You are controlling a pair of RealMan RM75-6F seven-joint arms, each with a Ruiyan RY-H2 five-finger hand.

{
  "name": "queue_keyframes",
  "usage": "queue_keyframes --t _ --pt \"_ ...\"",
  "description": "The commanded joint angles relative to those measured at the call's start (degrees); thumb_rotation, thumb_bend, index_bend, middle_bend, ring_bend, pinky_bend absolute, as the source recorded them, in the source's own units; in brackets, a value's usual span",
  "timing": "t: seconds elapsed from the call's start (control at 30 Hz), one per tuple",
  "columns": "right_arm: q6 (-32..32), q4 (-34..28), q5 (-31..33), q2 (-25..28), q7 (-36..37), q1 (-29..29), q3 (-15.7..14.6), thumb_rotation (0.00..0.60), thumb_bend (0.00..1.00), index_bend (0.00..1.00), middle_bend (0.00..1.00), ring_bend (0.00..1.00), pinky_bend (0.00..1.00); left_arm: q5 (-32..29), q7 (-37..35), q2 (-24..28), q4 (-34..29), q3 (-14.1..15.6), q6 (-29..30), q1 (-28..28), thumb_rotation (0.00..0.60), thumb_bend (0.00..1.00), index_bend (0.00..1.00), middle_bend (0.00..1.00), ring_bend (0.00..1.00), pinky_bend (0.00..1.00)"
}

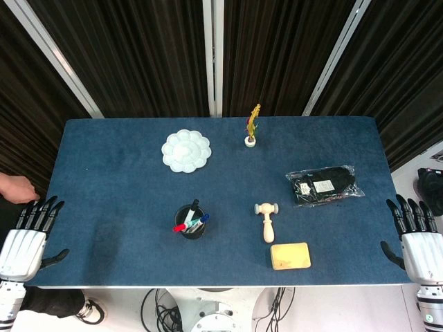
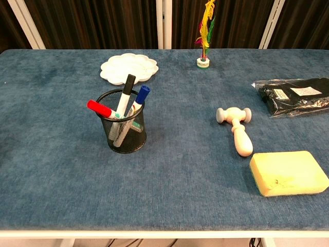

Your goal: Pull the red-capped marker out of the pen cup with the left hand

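A black mesh pen cup (image 1: 191, 224) (image 2: 125, 128) stands on the blue table (image 1: 111, 187), near its front, left of centre. In it lean a red-capped marker (image 1: 181, 227) (image 2: 100, 109), a black-capped one (image 2: 126, 90) and a blue-capped one (image 2: 140, 97). The red cap sticks out to the cup's left. My left hand (image 1: 28, 238) hovers open at the table's front left corner, fingers spread, far from the cup. At the front right edge my right hand (image 1: 415, 235) is open too. The chest view shows neither hand.
A white paint palette (image 1: 186, 150) (image 2: 129, 68) lies behind the cup. A feather in a small stand (image 1: 252, 129) (image 2: 204, 36) is at the back. A wooden mallet (image 1: 266, 220) (image 2: 237, 128), a yellow sponge (image 1: 290, 255) (image 2: 287, 173) and a black bag (image 1: 324, 185) (image 2: 295, 96) lie right.
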Motion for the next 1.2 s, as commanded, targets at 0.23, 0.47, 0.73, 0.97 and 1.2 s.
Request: queue_keyframes --t 0.23,0.47,0.73,0.97,1.2 --pt "-0.36 0.81 0.23 -0.08 0.23 -0.18 -0.29 0.600 0.17 0.00 0.00 0.00 0.00 -0.07 0.06 0.04 -0.34 0.40 -0.05 0.48 0.600 0.10 0.00 0.00 0.00 0.00" --pt "0.25 0.72 -0.32 0.32 0.39 -0.64 -0.65 0.600 0.17 0.00 0.00 0.00 0.00 2.29 2.35 1.04 -1.99 0.55 0.86 0.37 0.600 0.10 0.00 0.00 0.00 0.01" --pt "-0.34 0.84 0.42 0.58 0.39 -0.77 -0.68 0.600 0.17 0.00 0.00 0.00 0.00 5.82 1.02 1.24 -3.16 0.33 -2.57 -3.15 0.600 0.10 0.02 0.00 0.00 0.13" --pt "0.81 0.90 -1.06 0.79 1.01 -0.79 -0.64 0.600 0.17 0.00 0.00 0.00 0.00 10.77 4.76 -0.80 -4.31 -2.90 -5.83 -9.39 0.600 0.16 0.15 0.09 0.03 0.24" --pt "-0.03 0.96 0.11 0.59 1.09 -0.83 -0.57 0.600 0.17 0.00 0.00 0.00 0.00 10.21 1.17 -5.42 -3.64 -4.03 -12.37 -15.28 0.600 0.16 0.28 0.19 0.12 0.32"
